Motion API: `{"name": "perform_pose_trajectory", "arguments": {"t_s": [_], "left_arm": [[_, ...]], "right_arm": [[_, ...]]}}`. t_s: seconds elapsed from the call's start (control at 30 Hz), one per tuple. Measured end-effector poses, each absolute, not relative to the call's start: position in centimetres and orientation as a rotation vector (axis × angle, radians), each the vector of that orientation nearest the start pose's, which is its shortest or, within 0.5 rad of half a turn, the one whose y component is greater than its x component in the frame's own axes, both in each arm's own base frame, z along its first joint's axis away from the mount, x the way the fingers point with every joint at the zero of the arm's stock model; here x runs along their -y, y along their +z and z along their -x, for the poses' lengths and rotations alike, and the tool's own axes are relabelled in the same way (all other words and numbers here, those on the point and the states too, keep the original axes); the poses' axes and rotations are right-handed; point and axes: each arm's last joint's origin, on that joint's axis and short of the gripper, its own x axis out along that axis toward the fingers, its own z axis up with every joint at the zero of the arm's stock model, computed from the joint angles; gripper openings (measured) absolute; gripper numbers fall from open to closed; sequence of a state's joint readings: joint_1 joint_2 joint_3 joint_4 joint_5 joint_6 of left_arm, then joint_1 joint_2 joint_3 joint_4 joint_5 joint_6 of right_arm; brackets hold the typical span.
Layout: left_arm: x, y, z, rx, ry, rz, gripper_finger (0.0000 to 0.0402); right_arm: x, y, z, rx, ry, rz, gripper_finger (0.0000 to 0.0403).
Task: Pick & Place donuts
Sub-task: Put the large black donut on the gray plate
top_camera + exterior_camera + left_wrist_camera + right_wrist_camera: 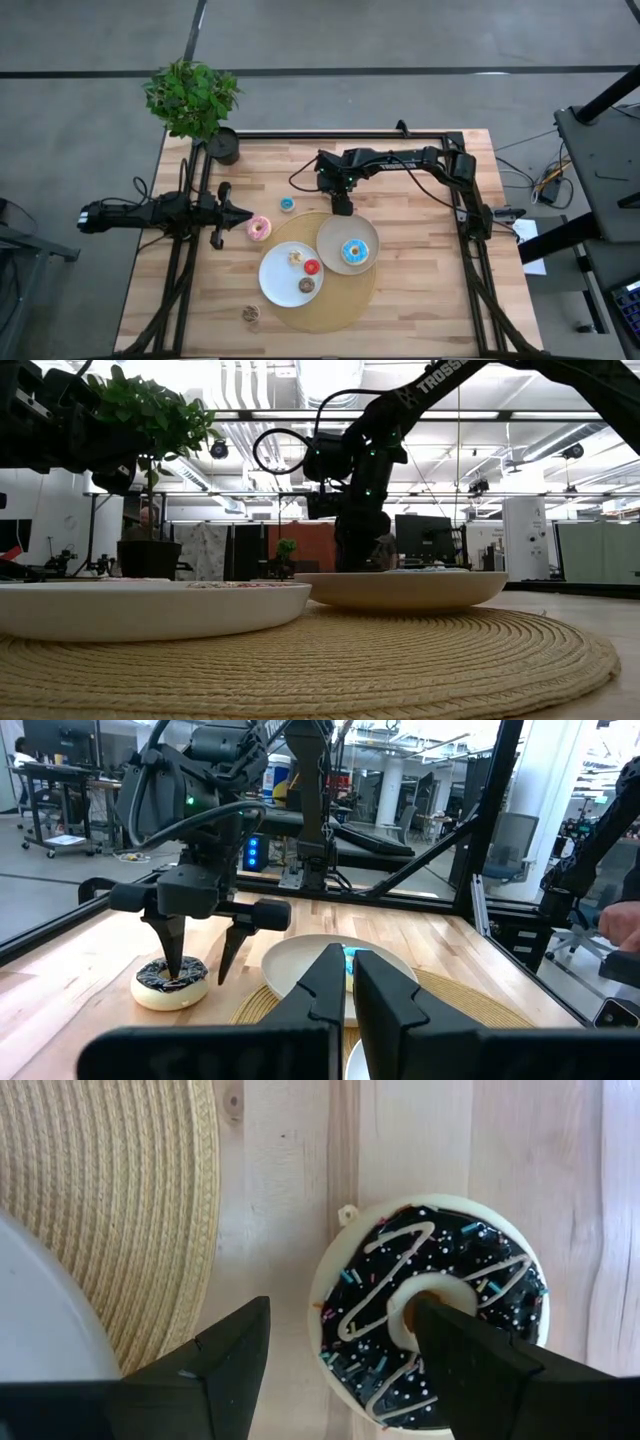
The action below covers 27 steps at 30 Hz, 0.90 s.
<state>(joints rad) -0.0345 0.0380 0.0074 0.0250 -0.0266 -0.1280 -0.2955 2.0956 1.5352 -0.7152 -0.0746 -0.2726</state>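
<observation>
A chocolate donut [430, 1320] with white icing lines and sprinkles lies flat on the wood beside the woven mat [110, 1210]. My right gripper [340, 1308] stands open over it, pointing steeply down, one finger at the donut's hole and the other outside its rim; in the high view the gripper [342, 205] hides the donut. A pink donut [259, 228] and a mini blue one [287, 205] lie on the table. A blue-sprinkled donut [354, 252] sits on the beige plate [330, 238]. My left gripper [245, 213] waits shut and level at the left. My right gripper straddles one side of the chocolate donut's ring [150, 978] from above: one fingertip [425, 1315] is down in the centre hole and the other [255, 1320] is outside the rim over the wood. Whether either finger touches the donut, I cannot tell. The donut lies flat on the table.
A white plate [275, 285] on the mat holds mini cream [296, 257], red [312, 267] and brown [306, 285] donuts. Another mini donut [250, 314] lies near the front left. A potted plant [195, 100] stands at the far left corner.
</observation>
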Motion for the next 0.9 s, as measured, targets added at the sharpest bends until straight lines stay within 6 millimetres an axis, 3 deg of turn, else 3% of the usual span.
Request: {"name": "perform_pose_trajectory", "arguments": {"t_s": [0.9], "left_arm": [[0.3, 16.5, -10.0, -0.006, -0.007, 0.128, 0.0]], "right_arm": [[12.1, 14.4, -39.7, -1.267, -0.052, 0.01, 0.0237]]}}
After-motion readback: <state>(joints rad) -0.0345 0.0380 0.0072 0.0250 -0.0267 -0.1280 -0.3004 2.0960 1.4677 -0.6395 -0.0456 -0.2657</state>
